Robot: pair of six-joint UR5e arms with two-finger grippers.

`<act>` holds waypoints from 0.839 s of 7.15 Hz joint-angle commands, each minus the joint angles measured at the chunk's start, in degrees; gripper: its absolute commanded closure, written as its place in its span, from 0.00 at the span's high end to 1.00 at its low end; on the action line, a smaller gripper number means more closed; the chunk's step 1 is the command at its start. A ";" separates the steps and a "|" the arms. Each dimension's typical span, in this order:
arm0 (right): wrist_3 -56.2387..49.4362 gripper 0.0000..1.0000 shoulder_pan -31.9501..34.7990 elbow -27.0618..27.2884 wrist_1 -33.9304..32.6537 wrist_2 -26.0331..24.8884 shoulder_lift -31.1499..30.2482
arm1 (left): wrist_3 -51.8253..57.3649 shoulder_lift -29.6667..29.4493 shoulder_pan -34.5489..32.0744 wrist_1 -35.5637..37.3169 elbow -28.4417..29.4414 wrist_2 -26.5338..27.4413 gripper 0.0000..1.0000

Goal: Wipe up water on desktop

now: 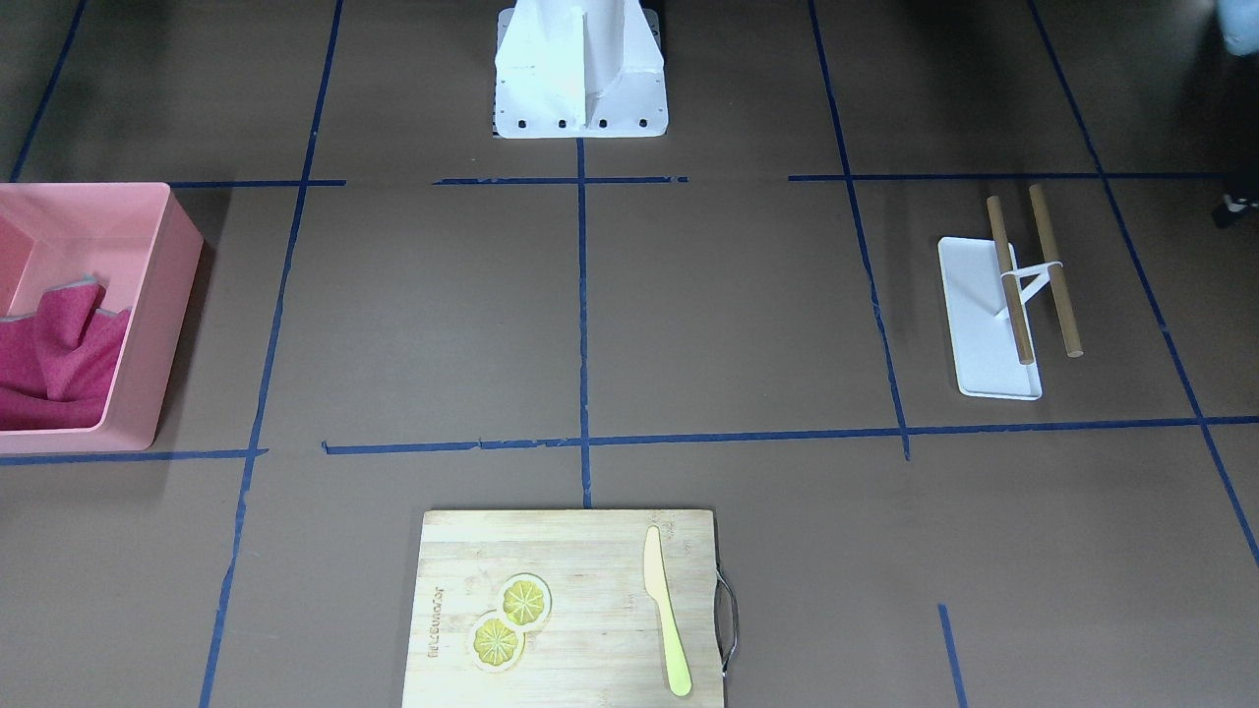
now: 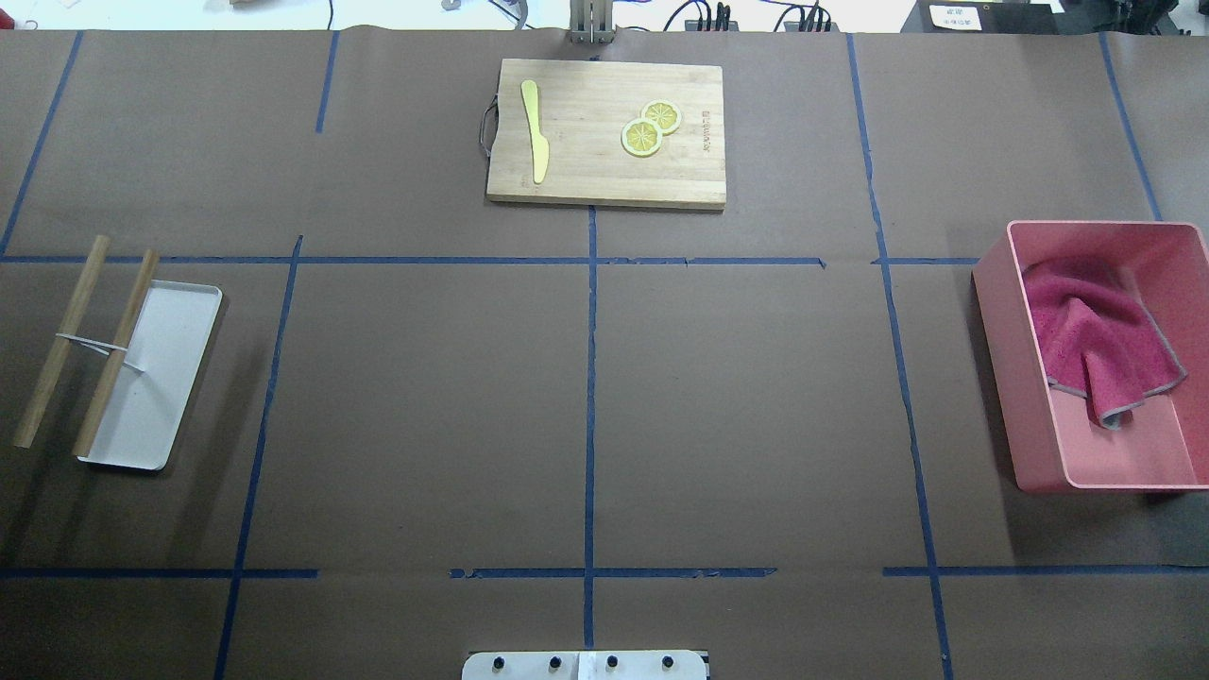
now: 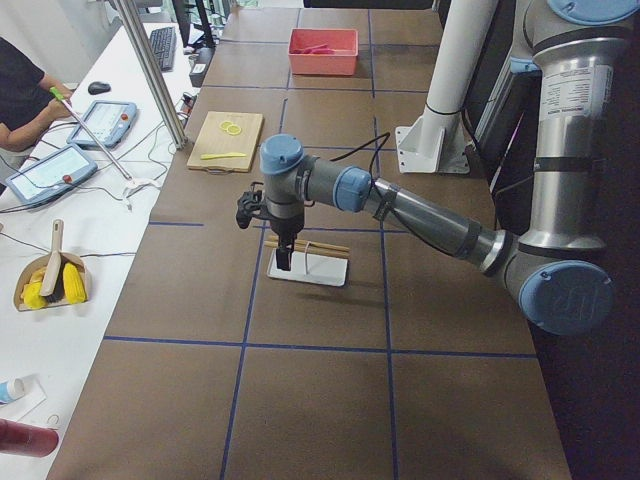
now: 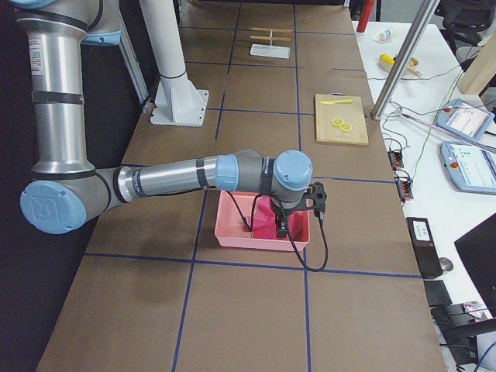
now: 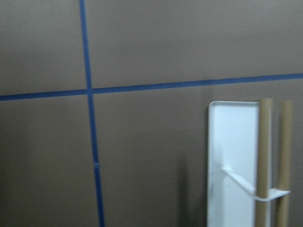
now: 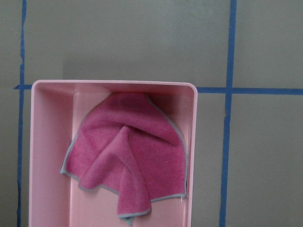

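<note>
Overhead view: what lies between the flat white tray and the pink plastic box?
Only bare dark-brown desktop with blue tape lines; overhead view shows it.

Pink bin (image 2: 994,359), rack (image 2: 170,378) and board (image 2: 586,179) border the desktop (image 2: 425,406).

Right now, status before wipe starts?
Left gripper near white tray, right gripper above pink bin; open or shut, cannot tell. Pink cloth lies in bin. No water visible on desktop. Cutting board at far edge.

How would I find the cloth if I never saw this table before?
Look along the brown desktop with blue tape lines to the pink box on the robot's right side. The cloth lies crumpled inside it. It is the only soft thing there, deep pink with a grey edge.
</note>
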 commanded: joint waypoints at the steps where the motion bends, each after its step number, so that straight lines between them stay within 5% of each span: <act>1: -0.23 1.00 0.81 -1.01 1.69 0.30 -0.02 | 6.81 0.20 -3.11 -0.42 8.45 -1.04 1.00; 6: -0.14 1.00 0.81 -1.88 2.40 -2.59 -0.72 | 8.57 1.69 -8.29 -1.65 10.23 -1.31 1.00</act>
